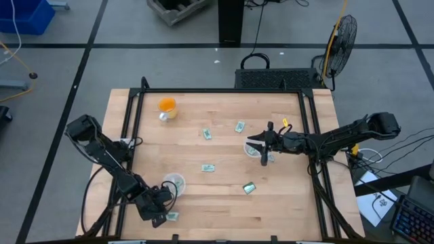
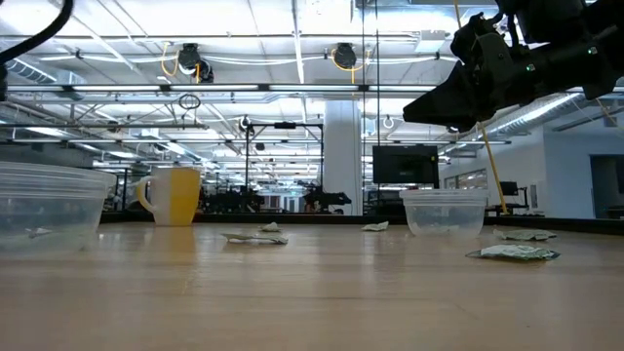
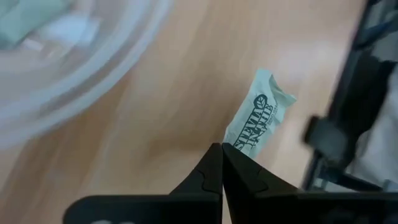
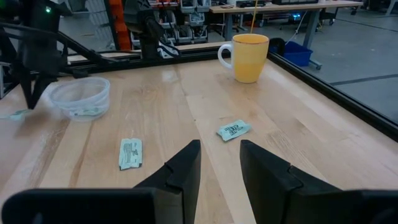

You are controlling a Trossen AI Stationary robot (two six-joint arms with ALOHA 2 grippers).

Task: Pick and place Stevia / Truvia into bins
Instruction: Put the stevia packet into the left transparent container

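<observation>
On my left, the near clear cup (image 1: 173, 183) sits by the worktop's (image 1: 217, 203) near edge with packets in its bottom. My left gripper (image 1: 158, 205) is down at the near-left corner, its fingers (image 3: 211, 180) pressed together, and a pale green Stevia packet (image 3: 259, 118) is held between their tips, outside that cup. Farther back stands the yellow mug (image 1: 167, 106). Loose packets dot the middle: one far (image 1: 207, 134), one central (image 1: 208, 167), another far (image 1: 239, 126), and a darker green one (image 1: 249, 188) nearer me. To the right, the second clear cup (image 2: 444, 211) sits under my right gripper (image 1: 264, 150), which hangs above it with fingers (image 4: 180, 171) apart, holding nothing. Behind the worktop I see a fan (image 1: 341, 37) on grey floor.
</observation>
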